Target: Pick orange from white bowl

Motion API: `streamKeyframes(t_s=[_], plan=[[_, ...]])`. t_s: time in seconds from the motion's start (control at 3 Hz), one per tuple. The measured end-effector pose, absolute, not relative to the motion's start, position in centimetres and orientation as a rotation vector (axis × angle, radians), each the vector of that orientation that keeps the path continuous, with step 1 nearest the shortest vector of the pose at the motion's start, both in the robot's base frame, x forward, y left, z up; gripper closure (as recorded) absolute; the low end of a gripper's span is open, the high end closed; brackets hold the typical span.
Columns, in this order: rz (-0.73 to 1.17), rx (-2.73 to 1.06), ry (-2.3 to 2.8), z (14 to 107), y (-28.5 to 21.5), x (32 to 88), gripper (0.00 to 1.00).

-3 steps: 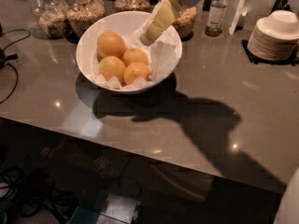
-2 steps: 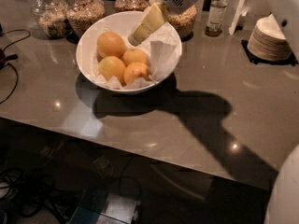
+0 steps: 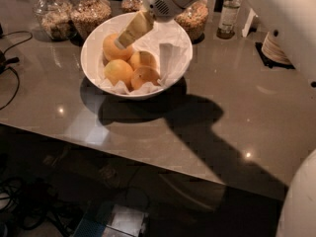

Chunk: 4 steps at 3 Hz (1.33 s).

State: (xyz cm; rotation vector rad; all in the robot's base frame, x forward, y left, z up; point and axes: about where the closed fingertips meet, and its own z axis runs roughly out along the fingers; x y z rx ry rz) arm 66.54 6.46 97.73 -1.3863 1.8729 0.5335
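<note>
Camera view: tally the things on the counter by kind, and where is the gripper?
Oranges: 4
White bowl: 1
Glass jars: 4
Bottle: 1
Stack of small dishes: 1
Total: 11
Gripper hangs over the back-left orange in the bowl.

No writing can be read anywhere; the bottle (image 3: 228, 15) perhaps carries a label. The gripper (image 3: 120, 43) hangs above the white bowl (image 3: 88, 59).

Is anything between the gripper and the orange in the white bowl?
Nothing visible does. The gripper is over the white bowl, its tip right at the back-left orange; the crumpled paper lies off to the side.
</note>
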Motion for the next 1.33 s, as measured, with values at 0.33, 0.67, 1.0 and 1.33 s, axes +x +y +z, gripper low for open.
streamKeyframes(t_s=[0.33, 0.67, 1.0, 1.33], plan=[[0.463, -1.308, 1.943, 95.9, 8.3, 67.3, 0.11], [0.406, -1.236, 2.02, 93.7, 9.6, 68.7, 0.12], [0.37, -1.153, 2.086, 92.1, 10.1, 70.4, 0.31], [0.327, -1.048, 2.151, 91.0, 9.5, 71.3, 0.38]])
